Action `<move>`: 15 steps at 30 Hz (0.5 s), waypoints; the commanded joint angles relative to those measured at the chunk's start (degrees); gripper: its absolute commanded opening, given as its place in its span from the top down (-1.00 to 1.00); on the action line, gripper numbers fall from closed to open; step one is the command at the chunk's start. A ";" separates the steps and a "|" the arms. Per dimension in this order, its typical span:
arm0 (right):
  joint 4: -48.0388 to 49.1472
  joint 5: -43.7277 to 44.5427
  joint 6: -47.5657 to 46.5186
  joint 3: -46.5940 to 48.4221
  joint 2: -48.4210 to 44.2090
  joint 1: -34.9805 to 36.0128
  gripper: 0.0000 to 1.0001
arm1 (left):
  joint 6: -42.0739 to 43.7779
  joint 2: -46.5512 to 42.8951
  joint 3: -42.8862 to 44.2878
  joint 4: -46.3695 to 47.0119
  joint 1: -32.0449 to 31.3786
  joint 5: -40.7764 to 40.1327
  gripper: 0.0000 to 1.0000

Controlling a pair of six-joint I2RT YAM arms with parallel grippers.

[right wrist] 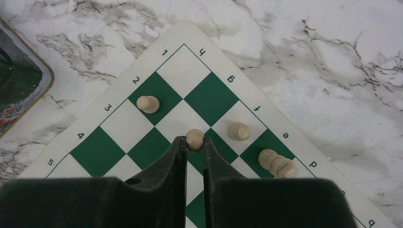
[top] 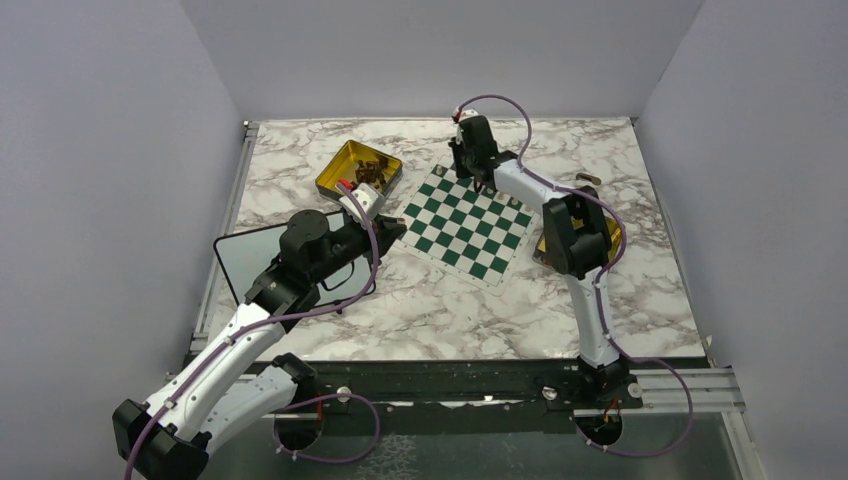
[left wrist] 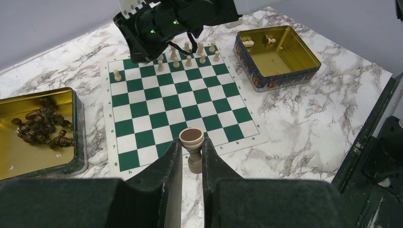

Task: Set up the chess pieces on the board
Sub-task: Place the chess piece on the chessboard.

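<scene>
Looks like the placing step: right gripper (right wrist: 194, 143) pinches pale pawn (right wrist: 194, 137) at board (top: 465, 225) 12 o'clock corner, left gripper (left wrist: 192, 154) pinches brown piece (left wrist: 192, 137) off its 9 o'clock corner; next should be to centre the pawn on its square, then release.

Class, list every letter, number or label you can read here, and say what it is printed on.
"1" "2" "3" "4" "5": white border of the board, right wrist view.
"h" "g" "f" "e" "d": its adjoining border.
Tin wall print: too blurred to read.
</scene>
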 commanded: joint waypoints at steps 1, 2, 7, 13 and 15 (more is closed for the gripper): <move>1.23 0.47 2.55 -2.09 -3.11 0.85 0.71 | 0.17 -0.88 -0.55 1.52 -0.10 0.40 0.95; 1.14 0.80 2.67 -2.42 -3.23 0.94 0.71 | 0.15 -0.89 -0.49 1.53 -0.14 0.47 0.96; 1.32 3.27 4.20 -3.88 -3.13 1.70 0.70 | 0.07 -0.71 -0.44 1.53 -0.15 0.75 0.96; -1.05 8.02 4.74 -2.13 -0.97 2.66 0.70 | 0.16 -1.02 -0.52 1.38 -0.15 0.50 0.96; -1.23 8.86 4.91 -2.30 -0.94 2.71 0.70 | 0.15 -1.25 -0.57 1.43 -0.15 0.47 0.96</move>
